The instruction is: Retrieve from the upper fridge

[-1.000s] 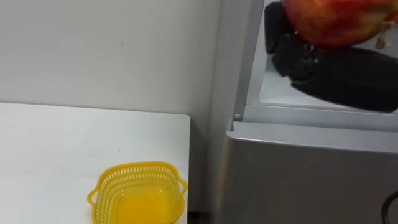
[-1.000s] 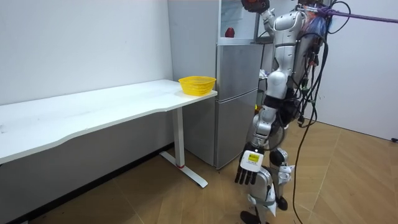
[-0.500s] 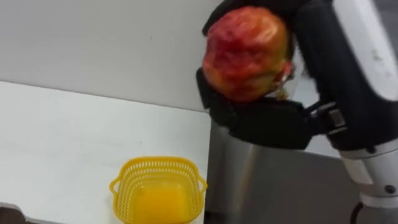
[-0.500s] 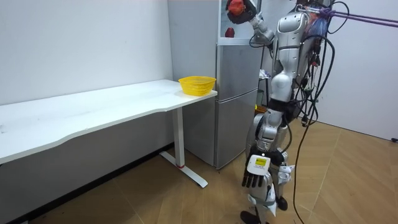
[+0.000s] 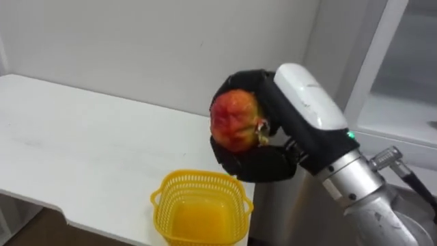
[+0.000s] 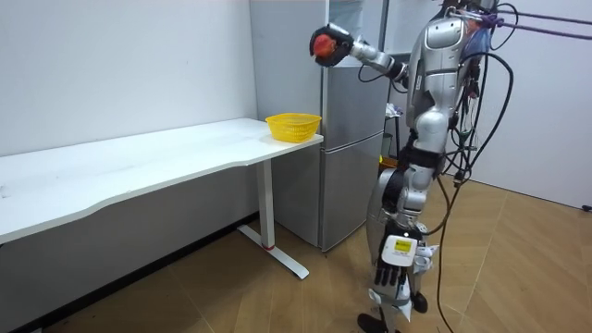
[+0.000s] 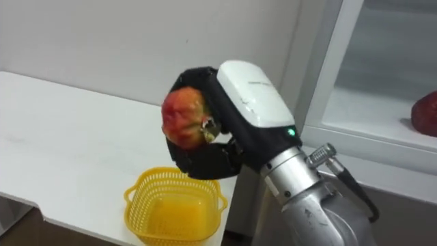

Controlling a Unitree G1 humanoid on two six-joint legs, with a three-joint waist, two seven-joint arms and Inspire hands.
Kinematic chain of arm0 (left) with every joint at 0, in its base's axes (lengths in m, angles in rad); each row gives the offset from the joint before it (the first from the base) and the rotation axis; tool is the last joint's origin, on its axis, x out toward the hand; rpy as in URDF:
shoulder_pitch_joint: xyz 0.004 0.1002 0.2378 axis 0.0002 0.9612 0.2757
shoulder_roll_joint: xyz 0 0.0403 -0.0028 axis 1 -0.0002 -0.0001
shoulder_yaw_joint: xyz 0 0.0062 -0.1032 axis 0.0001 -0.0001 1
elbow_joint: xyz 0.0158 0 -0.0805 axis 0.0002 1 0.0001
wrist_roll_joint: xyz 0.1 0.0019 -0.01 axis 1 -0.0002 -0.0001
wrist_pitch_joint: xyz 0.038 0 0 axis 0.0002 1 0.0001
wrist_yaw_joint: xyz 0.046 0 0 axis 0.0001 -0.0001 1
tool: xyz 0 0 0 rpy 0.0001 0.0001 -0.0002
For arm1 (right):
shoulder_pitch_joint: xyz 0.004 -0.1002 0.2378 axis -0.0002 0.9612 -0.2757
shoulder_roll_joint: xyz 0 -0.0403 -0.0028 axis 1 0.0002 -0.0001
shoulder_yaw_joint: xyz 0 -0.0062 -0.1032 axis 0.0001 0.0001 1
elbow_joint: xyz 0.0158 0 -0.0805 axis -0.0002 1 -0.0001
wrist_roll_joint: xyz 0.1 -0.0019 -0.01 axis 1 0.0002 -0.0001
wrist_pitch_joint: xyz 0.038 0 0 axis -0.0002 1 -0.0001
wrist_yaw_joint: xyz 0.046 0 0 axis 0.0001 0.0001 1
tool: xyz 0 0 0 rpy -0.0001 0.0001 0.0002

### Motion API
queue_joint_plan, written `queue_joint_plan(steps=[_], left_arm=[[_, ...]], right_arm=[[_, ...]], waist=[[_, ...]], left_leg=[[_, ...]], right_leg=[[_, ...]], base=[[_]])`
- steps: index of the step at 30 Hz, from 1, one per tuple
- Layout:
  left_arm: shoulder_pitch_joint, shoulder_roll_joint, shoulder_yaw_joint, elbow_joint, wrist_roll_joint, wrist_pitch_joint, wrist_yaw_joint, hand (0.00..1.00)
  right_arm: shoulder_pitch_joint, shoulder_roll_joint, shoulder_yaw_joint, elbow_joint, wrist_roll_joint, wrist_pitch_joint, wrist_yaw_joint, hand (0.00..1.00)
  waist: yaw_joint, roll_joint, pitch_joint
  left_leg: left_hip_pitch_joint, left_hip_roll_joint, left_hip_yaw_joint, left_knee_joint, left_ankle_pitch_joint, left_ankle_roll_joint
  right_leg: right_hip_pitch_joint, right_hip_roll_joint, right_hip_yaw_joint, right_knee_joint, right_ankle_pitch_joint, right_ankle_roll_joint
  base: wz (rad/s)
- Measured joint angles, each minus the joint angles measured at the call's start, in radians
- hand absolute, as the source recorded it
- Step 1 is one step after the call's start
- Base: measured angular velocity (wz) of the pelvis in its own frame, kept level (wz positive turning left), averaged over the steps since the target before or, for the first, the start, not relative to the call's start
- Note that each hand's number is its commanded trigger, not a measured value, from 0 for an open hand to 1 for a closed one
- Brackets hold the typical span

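Right robot hand [image 5: 273,152] curled around red-yellow fruit [image 5: 234,121], held high near yellow basket [image 5: 201,208] at right end of table [image 5: 82,150], fridge [image 6: 351,148] beside, left robot hand [image 6: 396,268] hanging low, fingers relaxed.

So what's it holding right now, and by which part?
A red fruit, gripped round its body by the curled fingers of the right hand. The left hand hangs open and empty.

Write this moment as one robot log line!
right robot hand: shut on red fruit, higher than yellow basket | left robot hand: open, hanging low
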Motion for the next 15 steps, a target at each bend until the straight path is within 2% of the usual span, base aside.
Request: queue_joint_plan(steps=[2,5,12,15], left_arm=[[0.000,0.008,-0.014,0.000,0.038,0.010,-0.001,0.00],[0.000,0.009,-0.027,-0.003,0.087,0.027,-0.001,0.00],[-0.009,0.013,-0.027,-0.012,0.124,0.040,-0.001,0.00],[-0.019,0.014,-0.028,-0.020,0.132,0.048,-0.001,0.00]], right_arm=[[-0.002,0.000,0.001,0.085,-0.027,0.013,0.003,1.00],[-0.002,0.000,0.001,0.151,-0.044,0.031,0.005,1.00],[-0.002,0.000,0.001,0.219,-0.046,0.031,0.010,1.00],[-0.012,0.000,0.018,0.281,-0.041,0.030,0.011,1.00]], waist=[[0.018,-0.007,0.0001],[0.021,-0.009,-0.0014],[0.021,-0.020,-0.0076],[0.027,-0.024,-0.0062]], left_leg=[[-0.005,-0.002,-0.005,0.002,0.000,0.000],[-0.015,-0.007,-0.016,0.002,0.002,0.003],[-0.029,-0.013,-0.029,0.004,0.006,0.006],[-0.033,-0.014,-0.036,0.011,0.006,0.006]], right_leg=[[-0.002,-0.001,-0.001,0.000,0.000,0.000],[-0.007,-0.004,-0.006,0.000,0.000,0.001],[-0.016,-0.010,-0.015,-0.001,-0.001,0.001],[-0.015,-0.010,-0.024,-0.001,-0.001,0.001]], base=[[0.07],[0.08],[0.06],[0.05]])
